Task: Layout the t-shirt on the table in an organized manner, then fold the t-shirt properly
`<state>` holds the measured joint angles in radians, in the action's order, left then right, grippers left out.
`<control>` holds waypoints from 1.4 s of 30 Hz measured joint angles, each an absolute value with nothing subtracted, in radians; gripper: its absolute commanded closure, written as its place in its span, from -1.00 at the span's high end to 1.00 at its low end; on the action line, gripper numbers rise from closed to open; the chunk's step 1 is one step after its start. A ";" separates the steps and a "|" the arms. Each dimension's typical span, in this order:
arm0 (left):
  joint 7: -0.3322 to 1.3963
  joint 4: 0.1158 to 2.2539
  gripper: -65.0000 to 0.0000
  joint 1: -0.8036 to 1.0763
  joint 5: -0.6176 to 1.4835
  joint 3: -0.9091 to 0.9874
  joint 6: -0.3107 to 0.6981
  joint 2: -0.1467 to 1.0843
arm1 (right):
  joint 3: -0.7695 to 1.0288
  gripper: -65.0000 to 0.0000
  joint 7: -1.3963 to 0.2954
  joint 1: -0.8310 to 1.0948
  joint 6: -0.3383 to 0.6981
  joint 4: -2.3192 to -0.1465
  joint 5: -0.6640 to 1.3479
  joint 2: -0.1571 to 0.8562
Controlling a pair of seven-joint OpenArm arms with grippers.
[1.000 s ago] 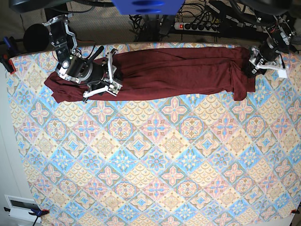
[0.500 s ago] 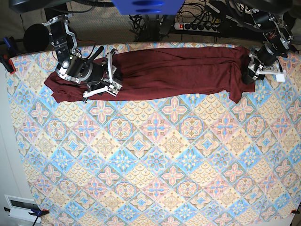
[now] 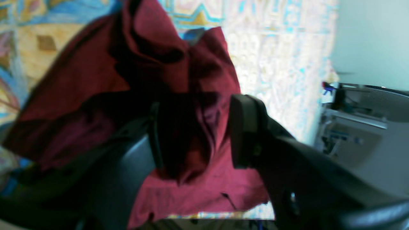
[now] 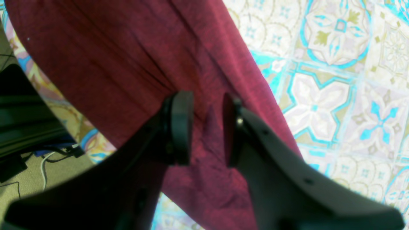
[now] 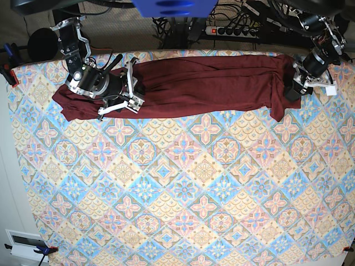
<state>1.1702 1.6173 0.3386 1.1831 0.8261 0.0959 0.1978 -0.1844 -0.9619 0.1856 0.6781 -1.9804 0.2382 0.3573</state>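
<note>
The dark maroon t-shirt (image 5: 205, 86) lies stretched in a long band along the far edge of the table (image 5: 183, 188). My right gripper (image 5: 134, 88) is above its left part. In the right wrist view the gripper (image 4: 206, 127) holds nothing, its fingers part open above the t-shirt (image 4: 127, 64). My left gripper (image 5: 294, 86) is at the shirt's right end. In the left wrist view it (image 3: 199, 134) holds bunched t-shirt (image 3: 179, 80) between its fingers (image 3: 244, 131), lifted off the cloth.
A power strip and cables (image 5: 233, 27) lie on the floor behind the table. A black round object (image 5: 41, 44) stands off the far left corner. Clamps hold the cloth at the left edge (image 5: 8, 72) and the front corners.
My left gripper has turned and shifted slightly at the shirt's right end, and the hanging flap looks much the same. The right arm has not moved.
</note>
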 measured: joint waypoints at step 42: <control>1.177 1.498 -0.15 0.213 1.156 0.863 0.094 0.182 | -0.184 -0.52 -0.962 0.186 0.678 -1.980 0.239 0.357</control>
